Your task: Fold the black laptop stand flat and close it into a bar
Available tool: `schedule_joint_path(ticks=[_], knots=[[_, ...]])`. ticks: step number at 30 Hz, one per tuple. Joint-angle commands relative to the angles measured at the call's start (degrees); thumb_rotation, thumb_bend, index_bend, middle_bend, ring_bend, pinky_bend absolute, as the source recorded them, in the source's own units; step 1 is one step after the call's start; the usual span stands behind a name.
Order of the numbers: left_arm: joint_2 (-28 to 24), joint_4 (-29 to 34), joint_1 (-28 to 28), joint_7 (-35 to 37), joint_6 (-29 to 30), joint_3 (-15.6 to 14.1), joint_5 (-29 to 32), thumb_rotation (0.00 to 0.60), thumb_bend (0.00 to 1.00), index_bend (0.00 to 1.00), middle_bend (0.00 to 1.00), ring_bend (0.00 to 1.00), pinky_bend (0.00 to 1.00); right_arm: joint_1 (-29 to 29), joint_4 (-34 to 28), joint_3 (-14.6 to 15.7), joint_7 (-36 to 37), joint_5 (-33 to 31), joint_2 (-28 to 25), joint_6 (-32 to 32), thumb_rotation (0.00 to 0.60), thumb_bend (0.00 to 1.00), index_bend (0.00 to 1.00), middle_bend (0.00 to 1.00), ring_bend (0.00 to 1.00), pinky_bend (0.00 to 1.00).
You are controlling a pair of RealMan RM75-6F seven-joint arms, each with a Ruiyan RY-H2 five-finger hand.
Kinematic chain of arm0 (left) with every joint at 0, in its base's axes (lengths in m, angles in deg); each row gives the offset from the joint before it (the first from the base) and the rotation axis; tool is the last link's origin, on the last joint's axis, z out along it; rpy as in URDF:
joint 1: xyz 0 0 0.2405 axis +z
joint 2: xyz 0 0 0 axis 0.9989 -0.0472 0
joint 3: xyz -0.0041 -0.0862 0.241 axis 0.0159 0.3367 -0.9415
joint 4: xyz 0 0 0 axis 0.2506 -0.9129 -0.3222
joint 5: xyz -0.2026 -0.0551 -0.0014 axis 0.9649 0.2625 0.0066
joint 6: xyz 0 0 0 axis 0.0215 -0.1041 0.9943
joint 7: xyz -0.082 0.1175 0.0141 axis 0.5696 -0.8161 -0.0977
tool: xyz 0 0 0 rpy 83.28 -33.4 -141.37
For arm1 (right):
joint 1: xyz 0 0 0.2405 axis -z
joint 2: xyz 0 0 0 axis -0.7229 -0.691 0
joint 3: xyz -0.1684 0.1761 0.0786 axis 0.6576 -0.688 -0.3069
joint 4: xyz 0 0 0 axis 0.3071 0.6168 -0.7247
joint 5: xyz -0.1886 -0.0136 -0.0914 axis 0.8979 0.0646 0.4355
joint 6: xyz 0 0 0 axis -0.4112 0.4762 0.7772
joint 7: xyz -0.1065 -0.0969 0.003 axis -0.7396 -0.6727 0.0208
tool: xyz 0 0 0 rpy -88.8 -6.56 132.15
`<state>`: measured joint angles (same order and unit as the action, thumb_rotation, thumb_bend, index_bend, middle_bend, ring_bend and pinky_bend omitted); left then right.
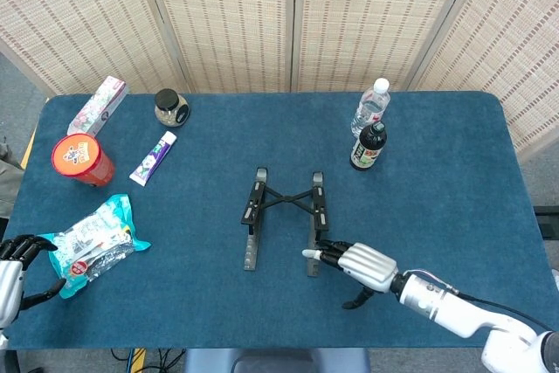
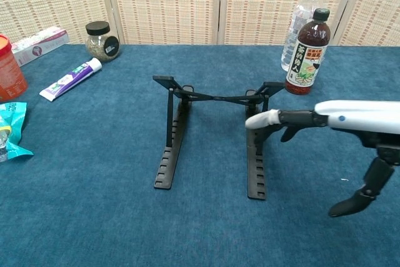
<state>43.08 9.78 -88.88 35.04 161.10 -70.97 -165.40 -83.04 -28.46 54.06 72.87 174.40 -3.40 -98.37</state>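
Note:
The black laptop stand point(image 1: 283, 216) stands unfolded at the table's middle, two slotted rails joined by a crossed brace; the chest view shows it propped up point(image 2: 170, 134). My right hand point(image 1: 356, 262) reaches in from the right, flat, its fingers stretched out. Its fingertips point(image 2: 257, 120) are at the stand's right rail point(image 2: 255, 161), at or just short of touching, and it holds nothing. My left hand point(image 1: 12, 265) sits at the table's near left corner, fingers apart and empty, beside a snack bag point(image 1: 92, 242). The chest view does not show the left hand.
A dark drink bottle point(image 1: 368, 147) and a clear water bottle point(image 1: 371, 107) stand behind the stand on the right. At the far left are a jar point(image 1: 170, 107), a toothpaste tube point(image 1: 154, 158), a red cup point(image 1: 81, 159) and a box point(image 1: 98, 105).

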Motion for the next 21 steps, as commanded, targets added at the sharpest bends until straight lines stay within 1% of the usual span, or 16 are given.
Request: schedule_joint_path(ticks=[1, 10, 15, 21], knots=[[0.0, -0.2, 0.1, 0.2, 0.0, 0.0, 0.1, 0.6, 0.11, 0.37, 0.33, 0.21, 0.19, -1.8, 1.6, -1.0, 0.3, -1.5, 2.4, 1.1, 0.6, 0.02, 0.0, 0.18, 0.04, 0.19], [0.0, -1.0, 0.6, 0.9, 0.2, -0.1, 0.5, 0.6, 0.11, 0.37, 0.33, 0.21, 0.19, -5.6, 5.1, -5.2, 0.2, -6.7, 7.2, 1.7, 0.6, 0.02, 0.0, 0.18, 0.04, 0.19], [0.0, -1.2, 0.8, 1.1, 0.2, -0.2, 0.7, 0.6, 0.11, 0.37, 0.33, 0.21, 0.19, -7.4, 6.6, -7.5, 0.9, -9.8, 8.3, 2.0, 0.6, 0.02, 0.0, 0.17, 0.04, 0.19], [-0.1, -1.3, 0.9, 1.1, 0.2, -0.1, 0.8, 0.6, 0.11, 0.37, 0.33, 0.21, 0.19, -10.0, 9.0, -11.0, 1.9, -14.1, 9.3, 3.0, 0.6, 0.02, 0.0, 0.16, 0.04, 0.19]])
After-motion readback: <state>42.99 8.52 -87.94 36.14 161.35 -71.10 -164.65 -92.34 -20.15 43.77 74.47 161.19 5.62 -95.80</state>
